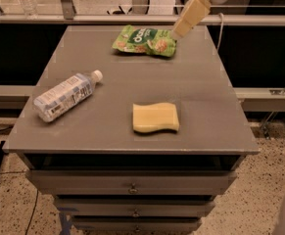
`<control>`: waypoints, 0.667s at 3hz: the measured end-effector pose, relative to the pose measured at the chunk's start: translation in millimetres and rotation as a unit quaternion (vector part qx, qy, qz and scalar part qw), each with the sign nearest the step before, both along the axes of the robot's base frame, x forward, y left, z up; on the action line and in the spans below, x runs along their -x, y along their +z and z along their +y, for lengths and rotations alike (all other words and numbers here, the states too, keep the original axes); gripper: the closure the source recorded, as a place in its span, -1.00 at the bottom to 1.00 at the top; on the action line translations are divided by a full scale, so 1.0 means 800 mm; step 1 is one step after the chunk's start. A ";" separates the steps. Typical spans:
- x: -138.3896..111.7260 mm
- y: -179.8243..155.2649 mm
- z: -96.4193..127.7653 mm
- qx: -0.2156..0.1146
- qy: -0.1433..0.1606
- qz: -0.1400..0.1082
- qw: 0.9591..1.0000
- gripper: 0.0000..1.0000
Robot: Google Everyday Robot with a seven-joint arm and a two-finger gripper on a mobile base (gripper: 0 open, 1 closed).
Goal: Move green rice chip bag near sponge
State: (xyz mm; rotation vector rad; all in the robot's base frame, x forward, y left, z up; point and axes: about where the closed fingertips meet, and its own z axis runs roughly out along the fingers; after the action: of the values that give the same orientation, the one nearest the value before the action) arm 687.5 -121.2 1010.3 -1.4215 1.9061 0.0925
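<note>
Green pouch first: the green rice chip bag (144, 40) lay flat on the grey bench (205, 82), up around 12 o'clock near the far edge, printed side up. Right by its 2 o'clock corner hung the tool (178, 33), cream-coloured, slanting down from the top of the shot. Honestly couldn't tell if it was open or closed, or whether it touched the bag. The sponge (155, 117), pale yellow with wavy sides, sat well apart from the bag toward 6 o'clock, closer to the front edge. A clear water bottle (66, 96) lay on its side at about 8 o'clock, white cap pointing toward the middle. Drawers (132, 187) showed under the bench top.
</note>
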 end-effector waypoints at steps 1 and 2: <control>-0.045 -0.022 0.011 -0.032 -0.016 -0.022 0.999 -1.00; -0.083 -0.054 0.017 -0.044 -0.051 -0.028 0.997 -1.00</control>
State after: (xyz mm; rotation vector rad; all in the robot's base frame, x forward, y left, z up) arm 753.6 -107.6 967.3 -1.2539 1.9011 0.0845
